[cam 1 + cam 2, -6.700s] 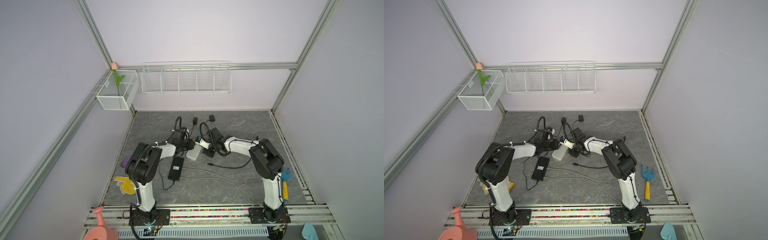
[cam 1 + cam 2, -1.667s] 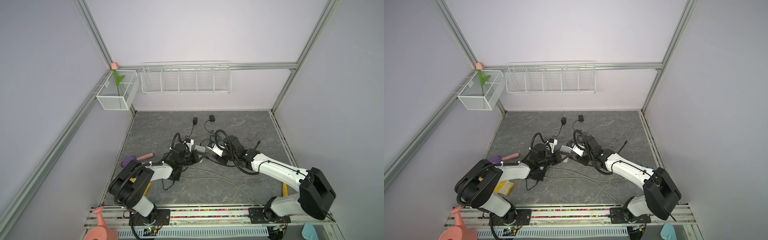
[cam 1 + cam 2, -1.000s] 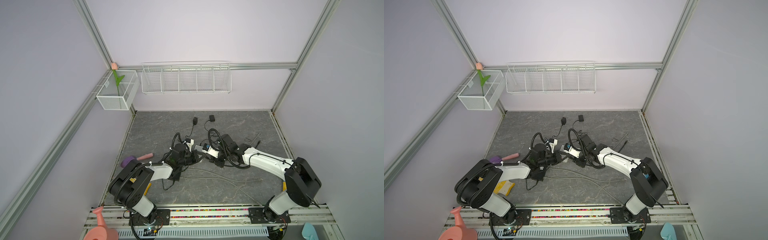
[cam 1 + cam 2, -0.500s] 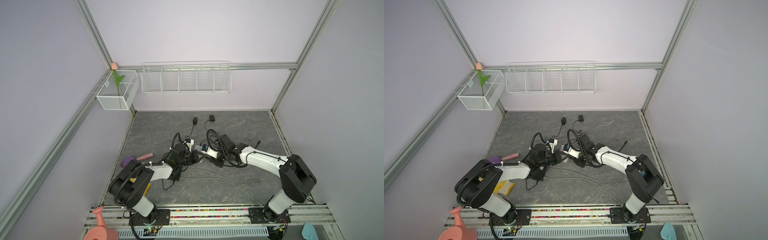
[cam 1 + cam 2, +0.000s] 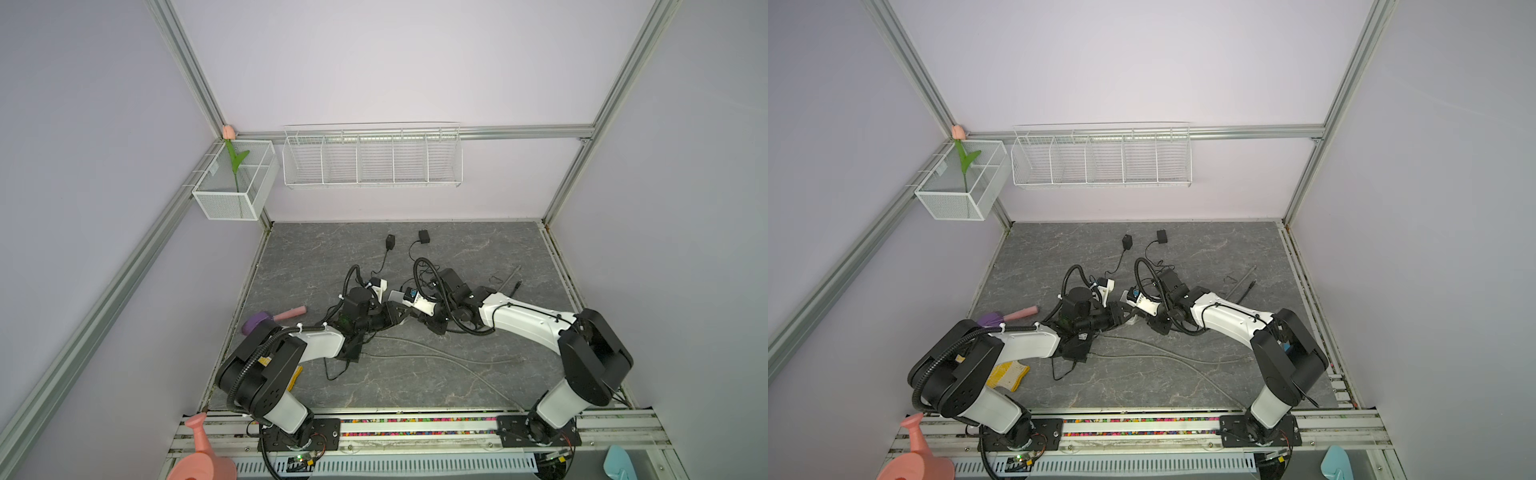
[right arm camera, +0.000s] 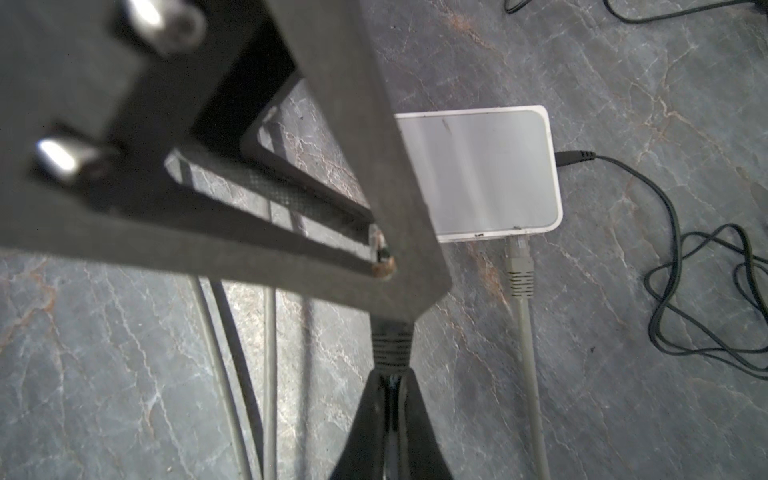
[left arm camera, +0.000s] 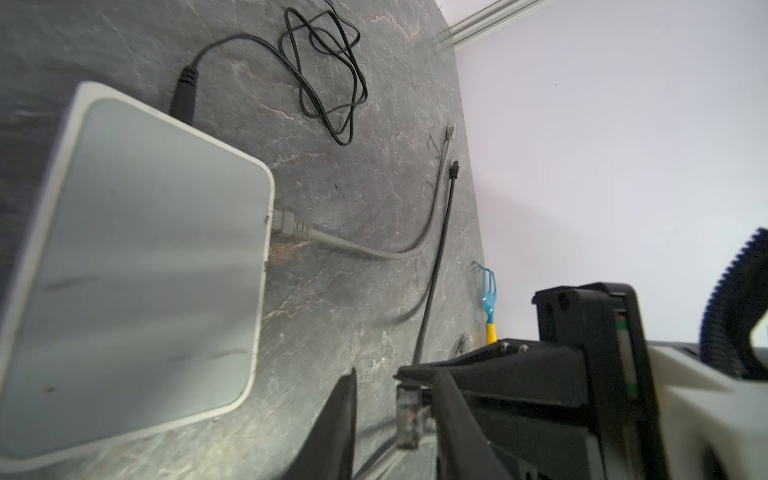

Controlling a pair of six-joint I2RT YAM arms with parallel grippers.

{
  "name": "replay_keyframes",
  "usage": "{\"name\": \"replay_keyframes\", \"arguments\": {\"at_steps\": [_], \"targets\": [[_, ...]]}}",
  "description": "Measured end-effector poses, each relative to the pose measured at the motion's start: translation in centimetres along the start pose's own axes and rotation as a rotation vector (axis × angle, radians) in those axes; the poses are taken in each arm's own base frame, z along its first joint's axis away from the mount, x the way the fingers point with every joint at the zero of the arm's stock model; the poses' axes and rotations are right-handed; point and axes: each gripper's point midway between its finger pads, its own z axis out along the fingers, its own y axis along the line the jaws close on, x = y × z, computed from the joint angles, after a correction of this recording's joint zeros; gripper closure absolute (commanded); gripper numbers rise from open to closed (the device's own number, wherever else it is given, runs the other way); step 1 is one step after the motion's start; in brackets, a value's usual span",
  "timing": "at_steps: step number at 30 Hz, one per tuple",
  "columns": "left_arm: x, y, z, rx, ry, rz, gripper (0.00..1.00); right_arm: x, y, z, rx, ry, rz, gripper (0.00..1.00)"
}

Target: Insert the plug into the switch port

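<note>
Tabletop (image 6: 644, 104): grey, marbled, loose cables on it.

Switch (image 6: 478, 170): flat white box, rounded corners, lying just beyond the left gripper's (image 7: 395, 399) fingertips. Those fingers cover part of it in the right wrist view.

Left gripper: jaws parted, clamping nothing. The plug (image 7: 409, 419) sits in the gap near the tips, up against one finger (image 7: 451, 415), with a visible gap to the other.

Right gripper (image 6: 390, 376): jaws pinched tight, tips closed on the plug's boot (image 6: 388, 345).

Grey cable (image 6: 525, 353): already seated in the switch's port edge, off to the side of the left fingertips. Black power lead (image 6: 575, 157) enters the neighbouring edge.

Plug, detail: small clear plastic connector with a reddish-brown spot showing inside it and a dark ribbed boot behind. Long axis carries straight on from the right fingers. The boot end is in those jaws; the clear nose leads away from them, in between the left jaws. In the right wrist view it runs parallel to the grey cable's connector, nose toward the same port edge. Not seated: the left wrist view shows bare tabletop between nose and switch. Which port it lines up with I cannot tell, since a left finger hides that stretch of the edge.
</note>
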Motion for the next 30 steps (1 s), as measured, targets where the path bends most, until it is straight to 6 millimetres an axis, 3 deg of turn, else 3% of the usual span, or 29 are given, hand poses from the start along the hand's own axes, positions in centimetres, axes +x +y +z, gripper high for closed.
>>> {"name": "replay_keyframes", "arguments": {"at_steps": [6, 9, 11, 15, 20, 25, 30], "targets": [[-5.5, -0.6, -5.4, -0.074, -0.186, 0.049, 0.58, 0.5, -0.2, 0.1, 0.012, 0.021, 0.031, 0.93], [-6.7, -1.3, -6.8, -0.120, -0.242, 0.096, 0.58, 1.7, -0.6, 0.9, 0.034, 0.076, 0.057, 0.93], [-6.9, -0.6, -7.1, -0.156, -0.253, 0.104, 0.58, 2.8, -0.8, 1.7, 0.046, 0.128, 0.071, 0.93], [-6.0, 3.1, -6.0, -0.262, -0.197, 0.067, 0.61, 4.4, -1.3, 3.1, 0.072, 0.228, 0.079, 0.93], [-4.3, 6.5, -3.9, -0.333, -0.082, 0.032, 0.63, 3.8, -2.0, 3.7, 0.101, 0.256, 0.068, 0.93], [-3.8, 7.8, -2.6, -0.340, -0.034, 0.024, 0.64, 3.2, -2.6, 4.3, 0.115, 0.267, 0.064, 0.93], [-4.1, 7.8, -1.7, -0.321, -0.022, 0.028, 0.65, 3.9, -2.2, 5.0, 0.104, 0.306, 0.058, 0.93]]}}
